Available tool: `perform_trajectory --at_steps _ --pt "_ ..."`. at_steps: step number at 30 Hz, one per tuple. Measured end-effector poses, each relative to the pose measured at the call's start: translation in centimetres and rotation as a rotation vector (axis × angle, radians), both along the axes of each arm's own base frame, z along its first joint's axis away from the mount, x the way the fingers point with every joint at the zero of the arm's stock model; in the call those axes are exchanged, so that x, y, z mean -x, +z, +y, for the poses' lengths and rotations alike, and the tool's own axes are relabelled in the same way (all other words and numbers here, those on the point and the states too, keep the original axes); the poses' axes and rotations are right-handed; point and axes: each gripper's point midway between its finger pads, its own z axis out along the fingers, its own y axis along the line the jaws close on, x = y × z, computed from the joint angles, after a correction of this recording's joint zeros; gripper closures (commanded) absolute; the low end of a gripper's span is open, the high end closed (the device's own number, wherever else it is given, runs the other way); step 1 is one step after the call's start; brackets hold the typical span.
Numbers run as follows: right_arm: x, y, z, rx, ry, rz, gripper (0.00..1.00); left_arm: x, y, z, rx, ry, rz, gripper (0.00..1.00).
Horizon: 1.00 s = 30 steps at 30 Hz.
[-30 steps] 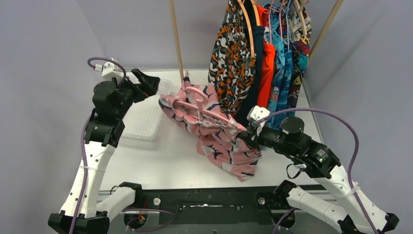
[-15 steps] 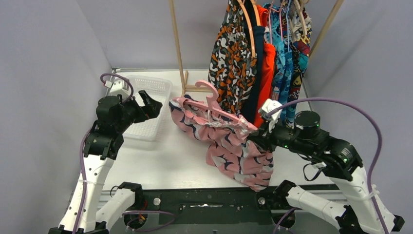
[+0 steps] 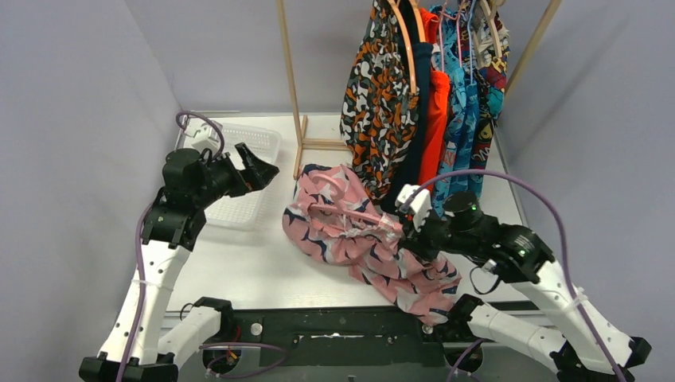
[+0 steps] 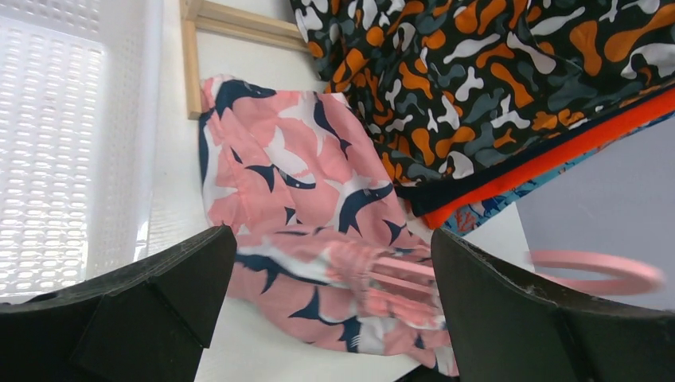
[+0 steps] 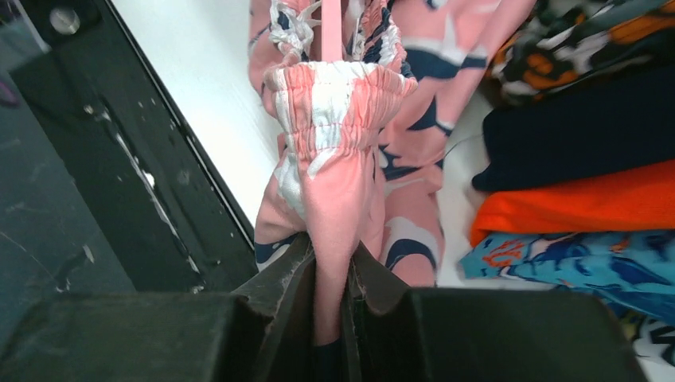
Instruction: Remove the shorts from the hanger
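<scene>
Our right fingers [image 5: 280, 278] pinch the pink shark-print shorts [image 3: 350, 239] below the elastic waistband. The shorts hang over the worktop [image 3: 255, 267], pink hanger [image 5: 331, 32] still in their waist — our left fingers [image 4: 167, 274] hang wide apart.

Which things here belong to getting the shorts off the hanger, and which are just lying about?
In the job:
pink shorts
pink hanger
right gripper, shut on the pink shorts
left gripper, open

Lying about:
other shorts, hanging behind
white basket
wooden rack
</scene>
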Motion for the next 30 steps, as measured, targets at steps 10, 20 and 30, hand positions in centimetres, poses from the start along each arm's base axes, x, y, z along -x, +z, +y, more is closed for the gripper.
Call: perform_trajectory --at_steps 10,20,30 --pt "-4.2 -4.5 -1.3 0.018 -0.077 0.104 1.00 -0.1 -7.7 -6.0 -0.131 -0.168 0.246 0.15" --pt "-5.3 -5.5 -0.7 -0.094 0.012 0.244 1.00 -0.1 -11.3 -7.4 -0.205 -0.142 0.327 0.16" --pt "-3.3 -4.8 -0.3 -0.134 0.076 0.270 1.00 -0.6 -11.1 -11.4 -0.246 -0.287 0.207 0.16"
